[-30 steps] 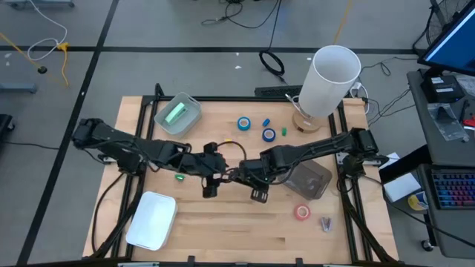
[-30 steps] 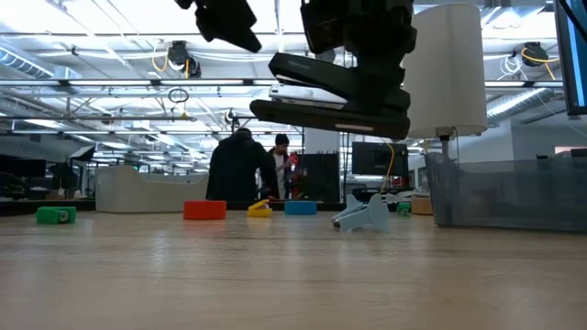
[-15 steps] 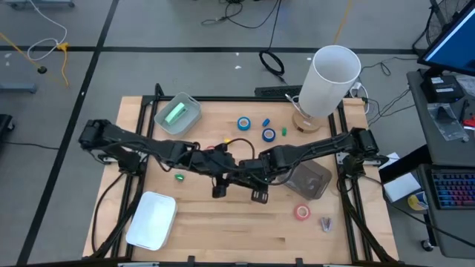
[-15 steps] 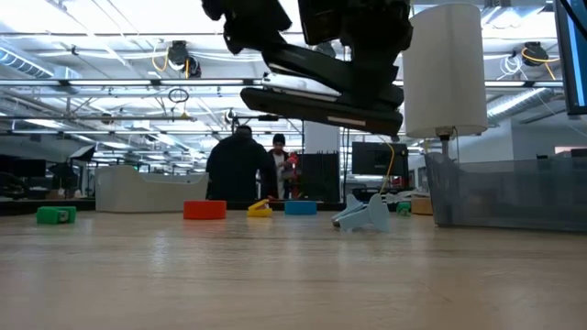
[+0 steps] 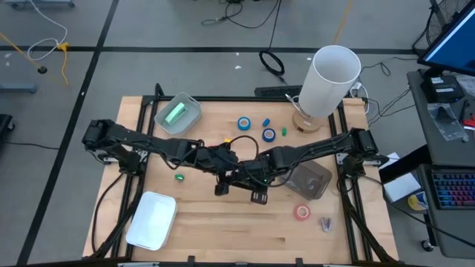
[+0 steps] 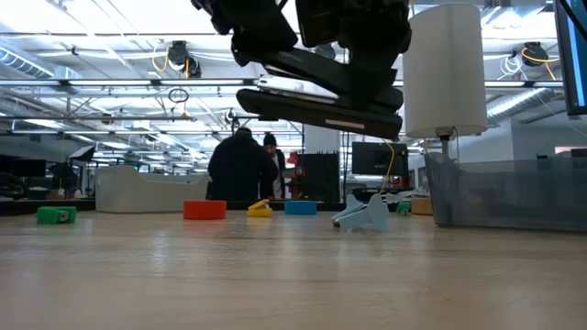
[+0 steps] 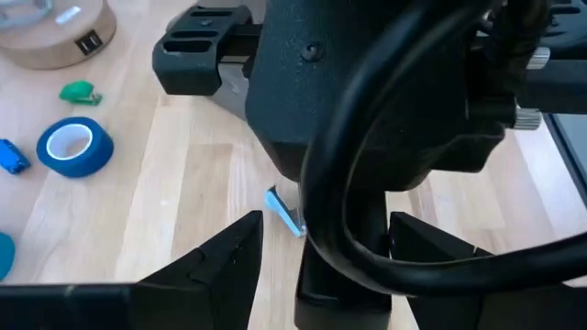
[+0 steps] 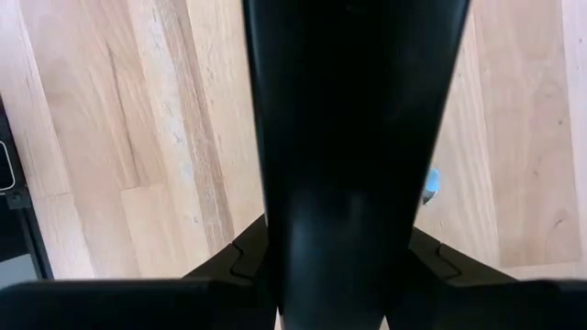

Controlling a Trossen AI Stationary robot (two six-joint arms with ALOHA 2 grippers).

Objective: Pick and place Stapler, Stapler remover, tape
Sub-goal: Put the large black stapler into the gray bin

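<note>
Long black stapler (image 6: 321,96) aloft, level, clamped above mid-table. Pale blue claw-shaped staple remover (image 6: 363,214) on wood. Blue tape rings (image 5: 243,124) at back; red tape ring (image 5: 302,213) near front.

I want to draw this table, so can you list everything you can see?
stapler: one, black, in the air over the table's middle
tape rolls: two blue near the white cylinder; two red, one on the right arm's side, one under the left arm
staple removers: two; one greyish, beside a red roll, one pale blue, under the arms
clear bins: two; one holding something green, one by the right arm
white tray: one, corner on the left arm's side
white cylinder: one, on a wooden base
small bits: two green, one blue
people: two, dark clothes, far behind
left gripper: open, beside the stapler
right gripper: shut on the stapler
</note>
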